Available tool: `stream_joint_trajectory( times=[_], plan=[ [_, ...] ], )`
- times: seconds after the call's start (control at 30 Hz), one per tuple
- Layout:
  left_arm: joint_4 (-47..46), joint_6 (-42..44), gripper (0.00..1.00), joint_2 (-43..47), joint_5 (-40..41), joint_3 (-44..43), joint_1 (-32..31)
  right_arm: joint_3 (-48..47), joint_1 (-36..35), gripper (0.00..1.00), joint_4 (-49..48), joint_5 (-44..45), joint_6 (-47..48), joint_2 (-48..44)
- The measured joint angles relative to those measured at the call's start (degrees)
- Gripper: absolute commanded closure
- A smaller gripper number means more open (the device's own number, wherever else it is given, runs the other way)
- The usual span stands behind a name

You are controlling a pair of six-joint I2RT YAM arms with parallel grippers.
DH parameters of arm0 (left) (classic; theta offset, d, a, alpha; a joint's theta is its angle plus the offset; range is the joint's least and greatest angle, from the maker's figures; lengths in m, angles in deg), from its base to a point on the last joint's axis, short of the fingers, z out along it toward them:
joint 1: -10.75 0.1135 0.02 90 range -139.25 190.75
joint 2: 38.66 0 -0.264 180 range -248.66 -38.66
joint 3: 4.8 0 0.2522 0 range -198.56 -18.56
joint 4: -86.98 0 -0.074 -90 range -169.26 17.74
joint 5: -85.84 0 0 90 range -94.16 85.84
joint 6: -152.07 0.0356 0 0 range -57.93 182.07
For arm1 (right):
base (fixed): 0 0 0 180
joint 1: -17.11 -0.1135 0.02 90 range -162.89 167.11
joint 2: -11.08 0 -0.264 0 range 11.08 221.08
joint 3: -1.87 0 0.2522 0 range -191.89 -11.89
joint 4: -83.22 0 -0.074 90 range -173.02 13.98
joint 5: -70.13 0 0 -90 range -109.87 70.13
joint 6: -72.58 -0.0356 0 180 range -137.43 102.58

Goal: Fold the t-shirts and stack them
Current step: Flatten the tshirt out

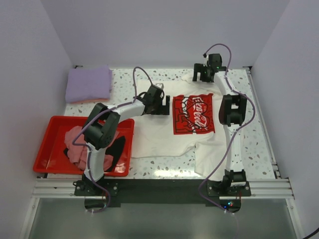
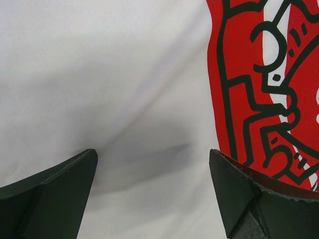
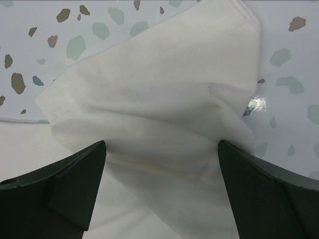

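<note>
Here the left hand (image 2: 153, 167) and right hand (image 3: 162, 152) stand apart, empty; better to pinch the white t-shirt (image 1: 154, 139) sleeve at upper right deeply

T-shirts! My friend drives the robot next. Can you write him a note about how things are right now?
Left gripper: jaws open, empty, low over the white t-shirt, beside its red print.
Right gripper: jaws open, empty, over that shirt's far edge.
The lavender t-shirt lies folded at the far left. The pink t-shirt and black t-shirt sit crumpled in the red tray.
Done: lavender one folded.
Left: fold the white one, stack it, then the pink and black ones.
</note>
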Motion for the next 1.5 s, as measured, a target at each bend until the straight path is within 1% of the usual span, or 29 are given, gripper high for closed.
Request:
stream_joint_trajectory(
  times=[0.23, 0.57, 0.6, 0.67, 0.7, 0.77, 0.8, 0.87, 0.9, 1.0, 1.07, 1.1, 1.13, 1.2, 1.3, 1.33, 1.37, 1.5],
  plan=[
    [-2.0, 0.0, 0.0, 0.5, 0.1, 1.7, 0.1, -1.5, -0.1, 0.01, -3.1, 6.2, 0.4, 1.7],
    [-5.2, 0.0, 0.0, 3.3, 0.0, 6.6, 0.2, -2.9, 1.4, 0.01, -8.7, 9.8, 3.4, 4.2],
    [-5.2, 0.0, 0.0, 3.7, -0.1, 7.0, 0.3, -2.9, 1.5, 0.06, -8.9, 10.0, 3.6, 4.2],
    [-5.2, 0.0, 0.0, 4.0, -0.2, 7.5, 0.4, -2.9, 1.7, 0.11, -9.1, 10.8, 3.8, 4.2],
    [-5.2, 0.0, 0.0, 4.2, -0.3, 7.6, 0.5, -2.9, 1.7, 0.16, -9.1, 11.0, 3.9, 4.2],
    [-5.2, 0.0, 0.0, 4.4, -0.3, 7.9, 0.5, -2.8, 1.7, 0.21, -9.1, 11.1, 3.9, 4.2],
    [-5.3, 0.0, 0.0, 4.5, -0.4, 8.1, 0.5, -2.8, 1.7, 0.31, -9.1, 11.1, 4.0, 4.2],
    [-5.4, 0.0, 0.0, 4.6, -0.4, 8.3, 0.5, -2.1, 1.7, 0.43, -9.9, 10.6, 4.7, 4.1],
    [-5.4, 0.0, 0.0, 4.7, -0.4, 8.4, 0.5, -1.5, 1.7, 0.51, -10.5, 10.3, 4.9, 3.9],
    [-5.5, 0.0, 0.0, 4.8, -0.4, 8.5, 0.5, 0.7, 1.7, 0.62, -12.2, 9.0, 5.9, 2.8],
    [-5.9, 0.0, 0.0, 5.1, -0.4, 9.2, 0.5, 1.0, 1.7, 0.65, -12.5, 9.0, 6.4, 2.6],
    [-5.9, 0.0, 0.0, 5.4, -0.4, 9.5, 0.5, 1.0, 1.7, 0.7, -12.7, 9.0, 6.6, 2.6],
    [-6.0, 0.0, 0.0, 5.6, -0.4, 9.8, 0.5, 1.0, 1.7, 0.72, -12.7, 9.0, 7.0, 2.6],
    [-6.0, 0.0, 0.0, 6.2, -0.4, 10.5, 0.5, 1.0, 1.7, 0.76, -13.0, 9.2, 7.4, 2.6],
    [-6.0, 0.0, 0.0, 6.9, -0.4, 11.5, 0.5, 1.0, 1.8, 0.76, -13.6, 9.9, 8.0, 2.6],
    [-6.0, 0.0, 0.0, 7.0, -0.5, 11.7, 0.5, 1.0, 1.9, 0.75, -13.8, 10.2, 8.0, 2.6],
    [-6.1, 0.0, 0.0, 7.2, -0.5, 11.9, 0.5, 1.0, 1.9, 0.71, -14.1, 10.8, 8.2, 2.6],
    [-6.0, 0.0, 0.0, 7.6, -0.5, 12.4, 0.5, 0.0, 2.3, 0.66, -14.9, 12.9, 8.9, 2.6]
  ],
)
